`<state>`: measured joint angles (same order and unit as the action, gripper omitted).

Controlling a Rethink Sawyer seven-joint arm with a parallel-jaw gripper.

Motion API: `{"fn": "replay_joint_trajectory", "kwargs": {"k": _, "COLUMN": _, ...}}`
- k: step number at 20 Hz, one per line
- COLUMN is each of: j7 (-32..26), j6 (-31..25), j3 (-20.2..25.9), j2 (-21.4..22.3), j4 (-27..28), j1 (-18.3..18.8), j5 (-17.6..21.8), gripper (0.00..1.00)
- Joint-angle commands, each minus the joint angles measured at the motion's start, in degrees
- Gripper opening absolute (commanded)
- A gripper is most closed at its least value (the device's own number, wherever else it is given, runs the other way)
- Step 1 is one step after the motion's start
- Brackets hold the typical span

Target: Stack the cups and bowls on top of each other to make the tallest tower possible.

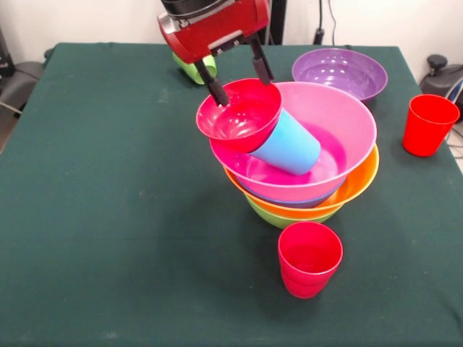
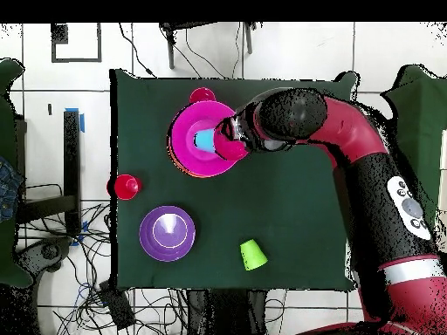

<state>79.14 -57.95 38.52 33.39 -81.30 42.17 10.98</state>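
Note:
The tower is a pile of nested bowls: lime green point(image 1: 278, 219) at the bottom, then orange point(image 1: 359, 182), a blue rim point(image 1: 307, 204), and a wide pink bowl point(image 1: 347, 116) point(image 2: 185, 144) on top. A sky blue cup point(image 1: 289, 146) point(image 2: 204, 140) lies tilted inside the pink bowl. A small red bowl point(image 1: 242, 119) point(image 2: 230, 145) leans tilted against the cup's mouth, over the pink bowl's rim. My gripper point(image 1: 246, 90) point(image 2: 236, 138) is at the red bowl's far rim, open, one finger inside the bowl and one at its outer edge.
A purple bowl point(image 1: 340, 72) point(image 2: 167, 233) sits apart from the tower. One red cup point(image 1: 309, 258) point(image 2: 202, 94) stands close beside the tower's base, another red cup point(image 1: 428, 124) point(image 2: 125, 186) near a table edge. A lime green cup point(image 1: 194, 70) point(image 2: 253, 254) is beyond the gripper.

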Motion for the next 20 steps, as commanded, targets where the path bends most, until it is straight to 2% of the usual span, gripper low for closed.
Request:
{"fn": "replay_joint_trajectory", "kwargs": {"k": 1, "j7": -3.44, "j6": -6.46, "j3": -4.26, "j2": -0.9, "j4": 3.82, "j1": -2.11, "j5": 5.97, "gripper": 1.0}}
{"fn": "replay_joint_trajectory", "kwargs": {"k": 7, "j7": -2.03, "j6": -3.68, "j3": -4.27, "j2": -0.52, "j4": 2.21, "j1": -1.46, "j5": 7.0, "gripper": 1.0}}
{"fn": "replay_joint_trajectory", "kwargs": {"k": 8, "j7": -1.36, "j6": -3.95, "j3": -4.32, "j2": -0.66, "j4": 2.34, "j1": -1.58, "j5": 6.91, "gripper": 0.0}}
{"fn": "replay_joint_trajectory", "kwargs": {"k": 10, "j7": 5.94, "j6": -3.35, "j3": -6.47, "j2": -0.41, "j4": 2.19, "j1": -2.36, "j5": 4.82, "gripper": 0.0}}
{"fn": "replay_joint_trajectory", "kwargs": {"k": 13, "j7": 3.28, "j6": -0.3, "j3": -4.51, "j2": -0.93, "j4": 2.55, "j1": -2.05, "j5": 4.78, "gripper": 0.0}}
{"fn": "replay_joint_trajectory", "kwargs": {"k": 15, "j7": 4.83, "j6": 0.07, "j3": -4.9, "j2": -1.14, "j4": 2.15, "j1": -2.41, "j5": 4.12, "gripper": 0.0}}
{"fn": "replay_joint_trajectory", "kwargs": {"k": 20, "j7": 4.5, "j6": 2.11, "j3": -4.84, "j2": -1.74, "j4": 1.51, "j1": -2.85, "j5": 4.5, "gripper": 0.0}}
